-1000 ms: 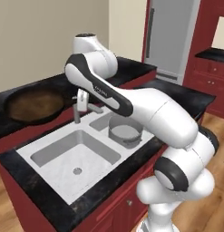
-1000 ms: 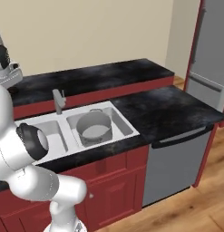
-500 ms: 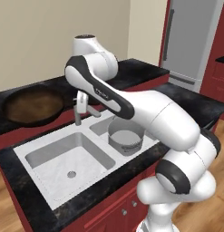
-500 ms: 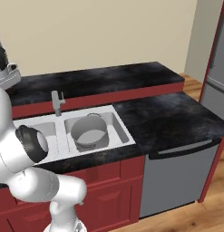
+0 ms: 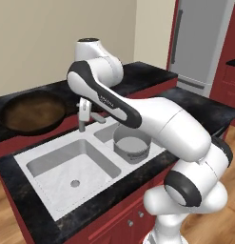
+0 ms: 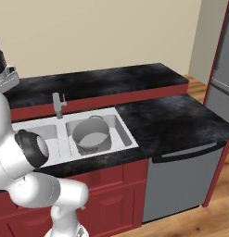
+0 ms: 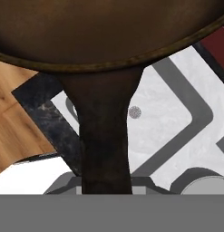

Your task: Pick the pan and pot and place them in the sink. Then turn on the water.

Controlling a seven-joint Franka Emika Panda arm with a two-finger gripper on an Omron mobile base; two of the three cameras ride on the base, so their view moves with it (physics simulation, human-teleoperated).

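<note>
The dark-brown pan (image 5: 33,112) hangs in the air at the far left, above the counter beside the sink (image 5: 43,159). My gripper (image 5: 80,112) is shut on its handle (image 7: 104,136), which in the hand view runs up the middle to the pan bowl (image 7: 109,31). Below the handle lies the left basin with its round drain (image 7: 134,112). The grey pot (image 5: 132,145) stands upright in the right basin (image 6: 91,134), and its rim (image 7: 208,183) also shows in the hand view. My fingertips show on either side of the handle.
A short grey faucet post (image 6: 58,104) stands behind the divider between the basins. Black counter (image 6: 171,120) stretches to the right of the sink, above a dishwasher front (image 6: 181,180). A steel fridge (image 5: 200,43) stands at the back right. Wooden floor (image 7: 18,108) lies below the counter edge.
Both base views have shifted as the base moved, so the fridge and counter slid sideways in the picture. The pan stays held in the gripper and the pot stays in the right basin.
</note>
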